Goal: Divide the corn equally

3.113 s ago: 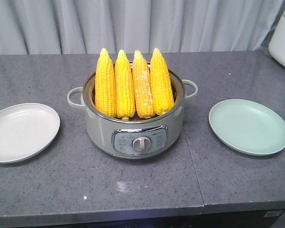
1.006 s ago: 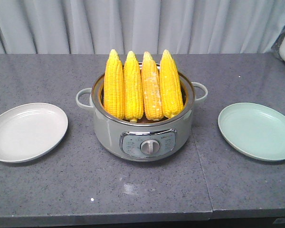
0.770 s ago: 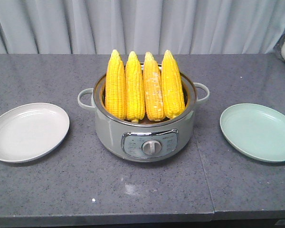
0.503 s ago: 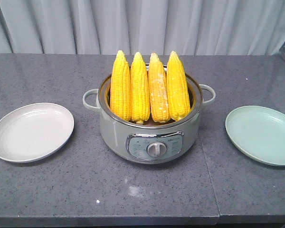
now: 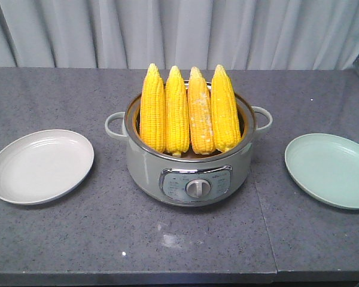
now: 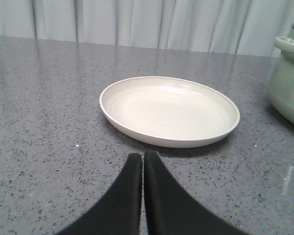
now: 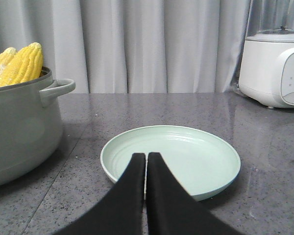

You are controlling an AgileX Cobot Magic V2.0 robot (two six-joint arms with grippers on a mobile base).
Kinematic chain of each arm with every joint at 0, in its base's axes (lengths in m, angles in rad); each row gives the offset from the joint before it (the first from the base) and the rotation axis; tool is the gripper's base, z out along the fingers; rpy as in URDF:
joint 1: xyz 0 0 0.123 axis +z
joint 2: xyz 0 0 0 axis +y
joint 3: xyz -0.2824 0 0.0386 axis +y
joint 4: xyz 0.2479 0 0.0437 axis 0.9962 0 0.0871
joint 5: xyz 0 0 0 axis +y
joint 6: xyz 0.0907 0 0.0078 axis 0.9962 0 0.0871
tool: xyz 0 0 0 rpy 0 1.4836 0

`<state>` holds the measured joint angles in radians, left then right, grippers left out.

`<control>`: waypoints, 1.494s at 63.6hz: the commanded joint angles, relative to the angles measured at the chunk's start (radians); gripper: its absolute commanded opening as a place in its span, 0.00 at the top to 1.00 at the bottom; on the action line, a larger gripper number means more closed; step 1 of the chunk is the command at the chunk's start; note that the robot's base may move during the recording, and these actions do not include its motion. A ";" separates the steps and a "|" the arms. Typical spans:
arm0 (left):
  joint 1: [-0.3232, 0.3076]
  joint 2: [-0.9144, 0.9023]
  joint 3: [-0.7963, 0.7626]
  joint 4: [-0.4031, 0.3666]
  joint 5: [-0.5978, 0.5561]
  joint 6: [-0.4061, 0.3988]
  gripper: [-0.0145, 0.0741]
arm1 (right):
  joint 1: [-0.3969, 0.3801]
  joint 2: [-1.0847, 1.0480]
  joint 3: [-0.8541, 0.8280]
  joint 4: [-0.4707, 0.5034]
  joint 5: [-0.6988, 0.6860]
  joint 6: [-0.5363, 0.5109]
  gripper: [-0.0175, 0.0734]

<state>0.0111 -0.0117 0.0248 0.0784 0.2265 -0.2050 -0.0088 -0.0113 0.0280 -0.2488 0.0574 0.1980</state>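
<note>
Several yellow corn cobs (image 5: 188,110) lean side by side, tips up, in a grey-green electric pot (image 5: 191,173) at the middle of the counter. A white plate (image 5: 40,165) lies left of the pot and a pale green plate (image 5: 330,169) lies right of it; both hold nothing. My left gripper (image 6: 143,155) is shut, low over the counter just short of the white plate (image 6: 169,110). My right gripper (image 7: 146,155) is shut, its tips over the near rim of the green plate (image 7: 186,156). Corn tips (image 7: 19,63) and the pot (image 7: 19,132) show at the left of the right wrist view.
A white appliance (image 7: 279,63) stands on the counter at the far right. Grey curtains hang behind the counter. The pot's edge (image 6: 289,78) shows at the right of the left wrist view. A seam in the countertop (image 5: 260,215) runs forward from beside the pot.
The whole scene has slid right in the front view, so the viewpoint has shifted. The corn, pot and plates keep their places relative to one another.
</note>
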 commanded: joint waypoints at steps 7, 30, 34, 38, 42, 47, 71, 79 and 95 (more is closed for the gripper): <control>-0.006 -0.013 -0.023 0.000 -0.070 -0.003 0.84 | -0.001 -0.008 0.018 -0.010 -0.072 -0.005 0.81; -0.006 -0.013 -0.023 0.001 -0.069 -0.002 0.84 | -0.001 -0.008 0.018 -0.010 -0.072 -0.005 0.81; -0.006 -0.013 -0.023 0.001 -0.070 -0.002 0.84 | -0.001 -0.008 0.018 -0.010 -0.072 -0.005 0.81; -0.006 -0.013 -0.023 0.001 -0.070 -0.002 0.84 | -0.001 -0.008 0.018 -0.010 -0.072 -0.005 0.81; -0.006 -0.013 -0.023 0.001 -0.070 -0.002 0.84 | -0.001 -0.008 0.018 -0.010 -0.072 -0.005 0.81; -0.006 -0.013 -0.023 0.001 -0.070 -0.002 0.84 | -0.001 -0.008 0.018 -0.010 -0.071 -0.005 0.81; -0.006 -0.013 -0.023 0.001 -0.123 -0.002 0.84 | -0.001 -0.008 0.018 0.109 -0.146 0.049 0.81; -0.006 -0.013 -0.023 0.001 -0.210 -0.006 0.84 | -0.001 -0.008 0.018 0.233 -0.163 0.088 0.81; -0.006 -0.013 -0.023 -0.001 -0.367 -0.091 0.84 | -0.001 -0.008 0.018 0.437 -0.168 0.099 0.81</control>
<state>0.0111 -0.0117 0.0248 0.0784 -0.0256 -0.2577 -0.0088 -0.0113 0.0280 0.1363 -0.0235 0.3007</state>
